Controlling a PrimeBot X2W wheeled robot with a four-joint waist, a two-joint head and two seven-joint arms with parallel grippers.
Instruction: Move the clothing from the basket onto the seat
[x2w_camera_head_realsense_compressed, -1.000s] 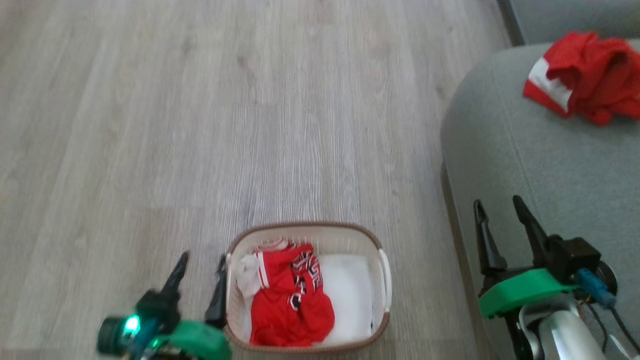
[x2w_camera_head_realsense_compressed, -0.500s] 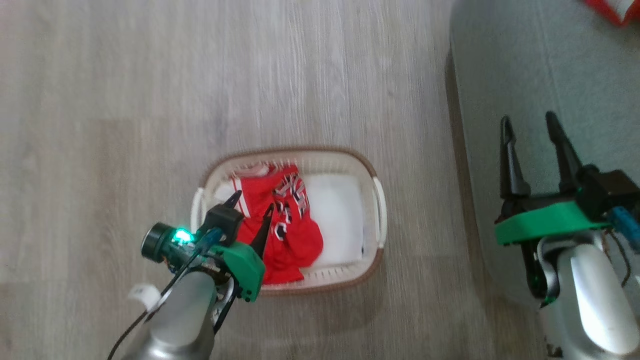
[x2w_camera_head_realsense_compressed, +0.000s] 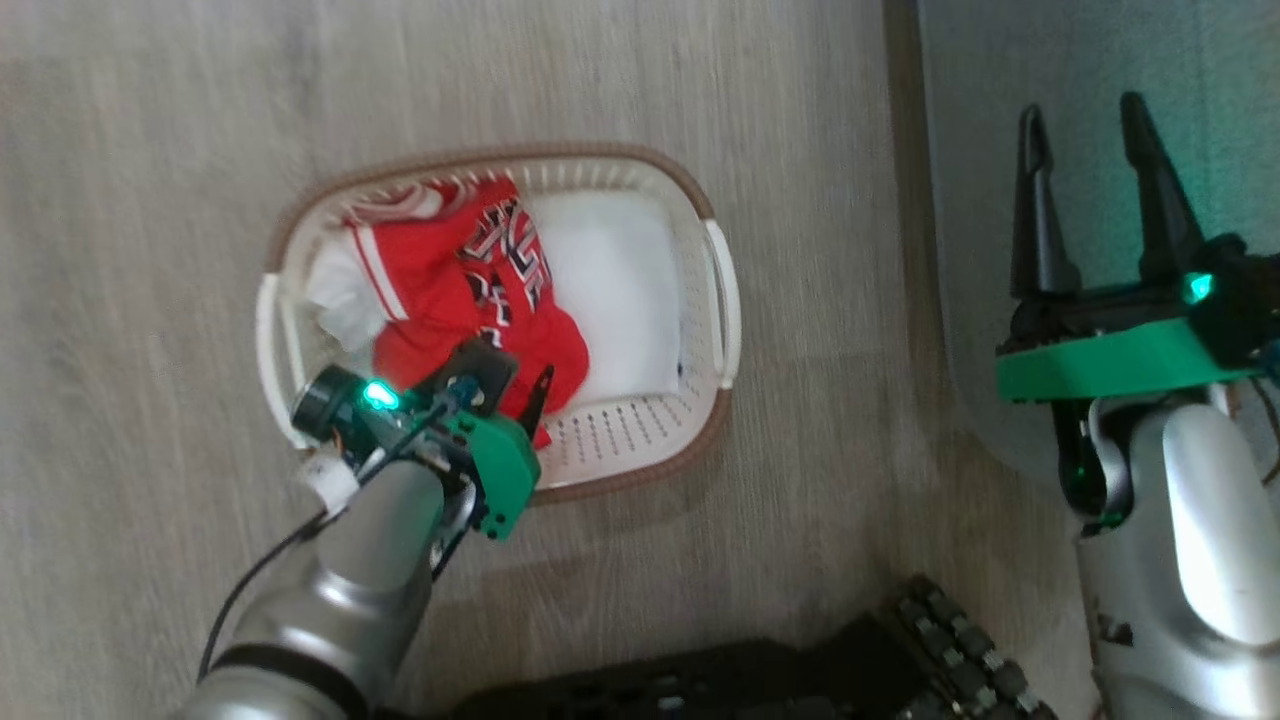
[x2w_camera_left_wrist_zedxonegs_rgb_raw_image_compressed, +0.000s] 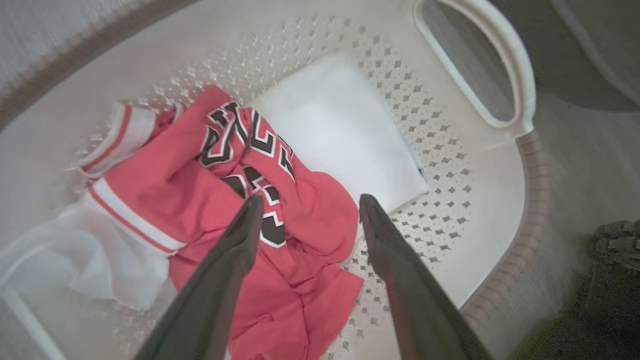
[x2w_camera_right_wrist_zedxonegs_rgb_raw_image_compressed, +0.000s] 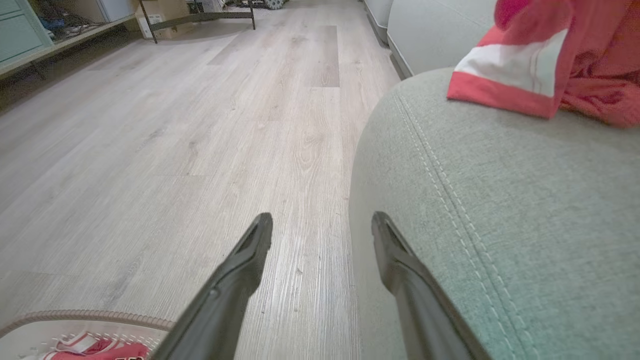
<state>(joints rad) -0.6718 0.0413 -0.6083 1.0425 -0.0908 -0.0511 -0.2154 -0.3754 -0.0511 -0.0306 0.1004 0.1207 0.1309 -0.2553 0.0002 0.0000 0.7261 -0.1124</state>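
clothing (x2w_camera_head_realsense_compressed: 440, 290): a crumpled red garment (x2w_camera_left_wrist_zedxonegs_rgb_raw_image_compressed: 165, 195) with white stripes and black-white lettering lies in the basket (x2w_camera_head_realsense_compressed: 640, 440), on the half nearer its left handle, with a pale piece (x2w_camera_head_realsense_compressed: 340, 295) bunched against that end wall. a flat white pad (x2w_camera_head_realsense_compressed: 610, 300) covers the other half of the basket's bottom, and the red cloth overlaps the pad's edge. the basket stands on the wooden floor (x2w_camera_head_realsense_compressed: 150, 150), near the seat (x2w_camera_head_realsense_compressed: 960, 150) but apart from it.

left gripper (x2w_camera_head_realsense_compressed: 515, 385): reaches in over the near rim of the basket. the head view hides one finger under the wrist housing. the left wrist view shows both, the left gripper (x2w_camera_left_wrist_zedxonegs_rgb_raw_image_compressed: 311, 200) with jaws spread wide and nothing between them, tips over the lettered folds; contact with the cloth cannot be told.

right gripper (x2w_camera_head_realsense_compressed: 1082, 110): jaws likewise apart and empty, poised over the seat's rounded edge. the right wrist view adds what the head view crops: the right gripper (x2w_camera_right_wrist_zedxonegs_rgb_raw_image_compressed: 322, 219) straddles that edge, and a second red garment (x2w_camera_right_wrist_zedxonegs_rgb_raw_image_compressed: 525, 75) with a white band lies further back on the seat (x2w_camera_right_wrist_zedxonegs_rgb_raw_image_compressed: 500, 200).
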